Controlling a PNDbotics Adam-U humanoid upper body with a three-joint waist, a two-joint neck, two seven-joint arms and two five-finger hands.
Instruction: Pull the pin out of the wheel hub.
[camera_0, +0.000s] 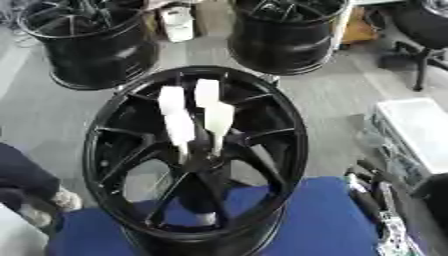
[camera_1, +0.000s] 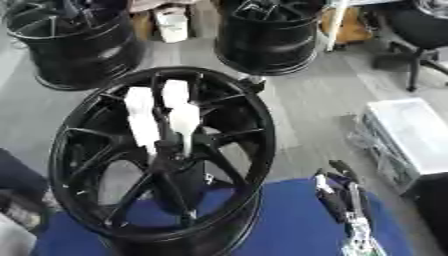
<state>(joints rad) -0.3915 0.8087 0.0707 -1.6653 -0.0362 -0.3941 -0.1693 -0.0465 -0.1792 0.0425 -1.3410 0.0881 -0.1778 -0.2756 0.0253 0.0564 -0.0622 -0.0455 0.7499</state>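
Note:
A black spoked wheel hub (camera_0: 114, 150) stands tilted on a blue surface (camera_0: 315, 220) in the middle of both views. My left hand (camera_0: 179, 125) is out of view. Several white segments taper down to the hub's centre (camera_0: 199, 161); whether there is a pin there I cannot make out. My right hand (camera_1: 343, 207) rests at the lower right beside the hub, fingers up and relaxed, holding nothing.
Two more black wheel hubs (camera_0: 92, 45) (camera_0: 284, 35) stand on the grey floor behind. A white box (camera_0: 420, 130) sits at the right, with an office chair (camera_0: 424, 30) beyond it. A dark clothed shape (camera_0: 22, 175) is at the left edge.

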